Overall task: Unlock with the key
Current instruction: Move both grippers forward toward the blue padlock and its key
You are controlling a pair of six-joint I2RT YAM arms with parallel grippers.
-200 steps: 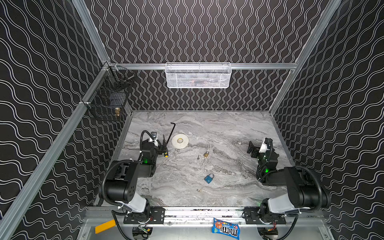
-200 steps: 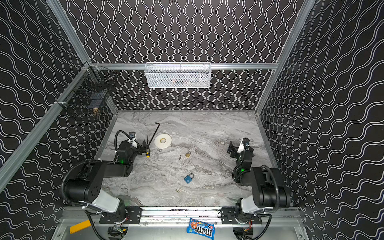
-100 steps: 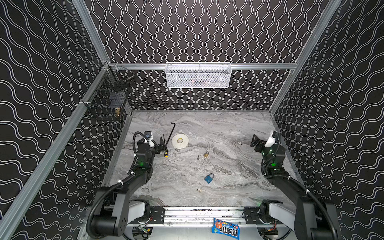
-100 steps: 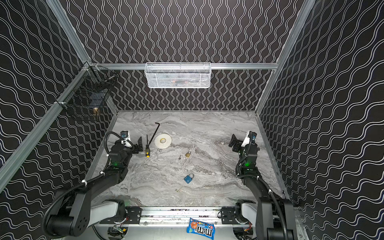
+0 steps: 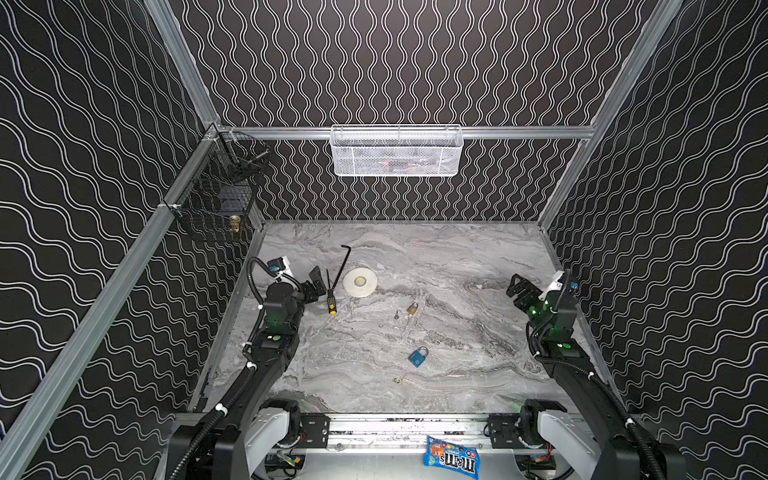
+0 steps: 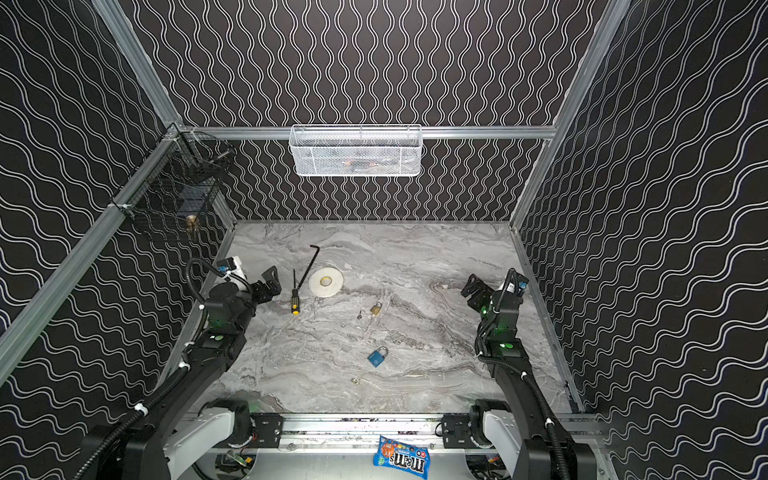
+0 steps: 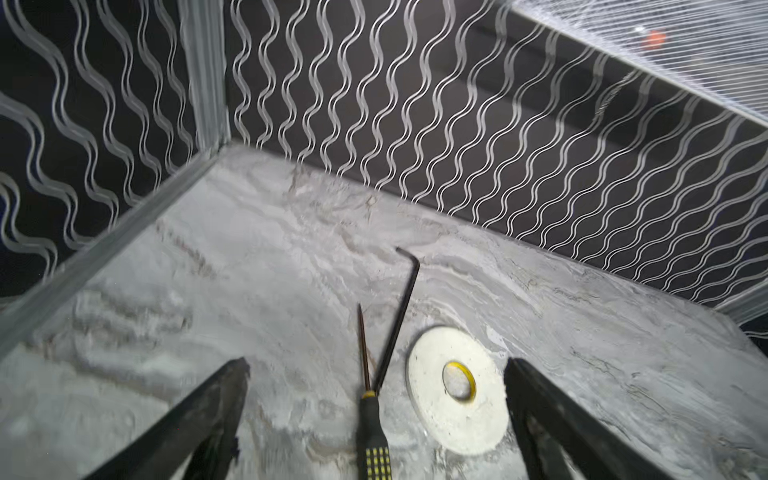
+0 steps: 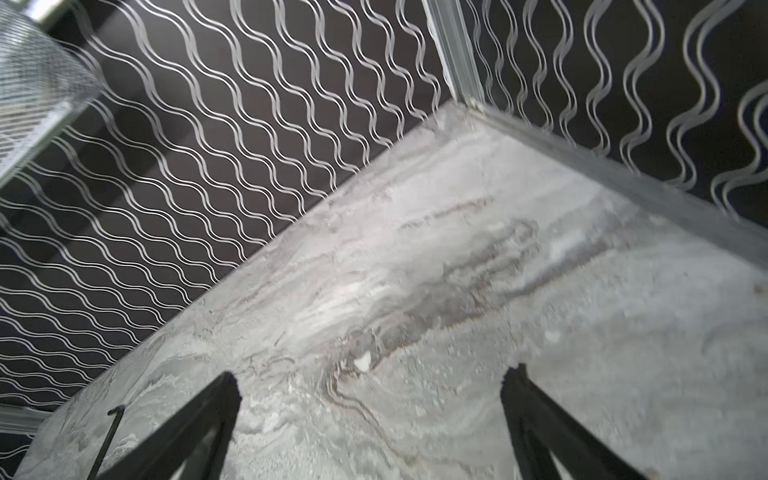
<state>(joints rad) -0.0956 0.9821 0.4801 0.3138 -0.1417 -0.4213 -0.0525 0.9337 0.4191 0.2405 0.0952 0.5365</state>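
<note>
In both top views a blue padlock (image 5: 418, 357) (image 6: 377, 357) lies near the table's front middle, with a small key (image 5: 400, 378) (image 6: 356, 380) just in front of it. Farther back lies a brass padlock (image 5: 412, 308) with another small key (image 5: 397, 315) to its left. My left gripper (image 5: 315, 282) (image 7: 376, 365) hovers open at the left, over a screwdriver, far from the locks. My right gripper (image 5: 519, 289) (image 8: 372, 376) hovers open at the right over bare marble. Neither wrist view shows a lock or a key.
A yellow-and-black screwdriver (image 5: 330, 299) (image 7: 372, 436), a black hex key (image 5: 341, 266) (image 7: 401, 316) and a white tape roll (image 5: 360, 282) (image 7: 457, 390) lie at the back left. A white mesh basket (image 5: 397, 151) and a black wire basket (image 5: 216, 199) hang on the walls.
Both arms have unfolded from their tucked pose and stretched up and forward, their grippers lifting slightly toward the side walls. Both stay open. The locks and keys have not moved.
</note>
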